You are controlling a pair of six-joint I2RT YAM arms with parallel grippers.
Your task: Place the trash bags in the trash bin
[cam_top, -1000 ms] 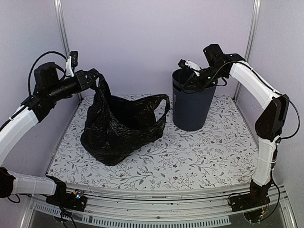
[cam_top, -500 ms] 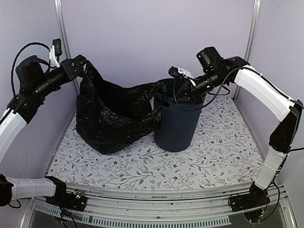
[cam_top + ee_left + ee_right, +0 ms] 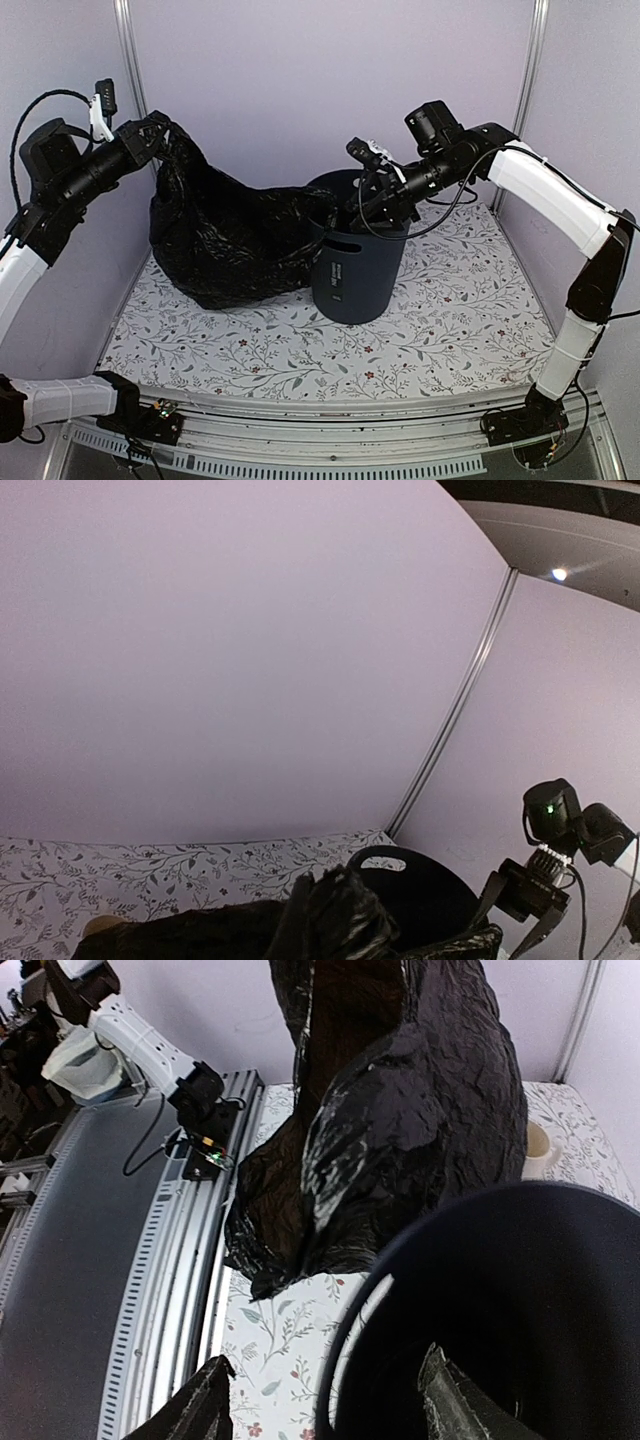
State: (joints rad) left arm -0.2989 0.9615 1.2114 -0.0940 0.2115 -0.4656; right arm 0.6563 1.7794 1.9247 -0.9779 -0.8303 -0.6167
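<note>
Left gripper (image 3: 152, 135) clenches trash bag (image 3: 225, 240) top, held high; bag droops rightward touching trash bin (image 3: 358, 270), at whose rim right gripper (image 3: 372, 195) opens.

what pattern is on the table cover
White table cover printed with grey leafy vines and small red flowers, clearest in the top external view.

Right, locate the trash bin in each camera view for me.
Top external: trash bin stands centre, slightly right, the right arm at its rim.
Left wrist: only its dark rim shows, bottom right.
Right wrist: its rim and inside fill the lower right.
Shared landmark: the black trash bag beside it.
</note>
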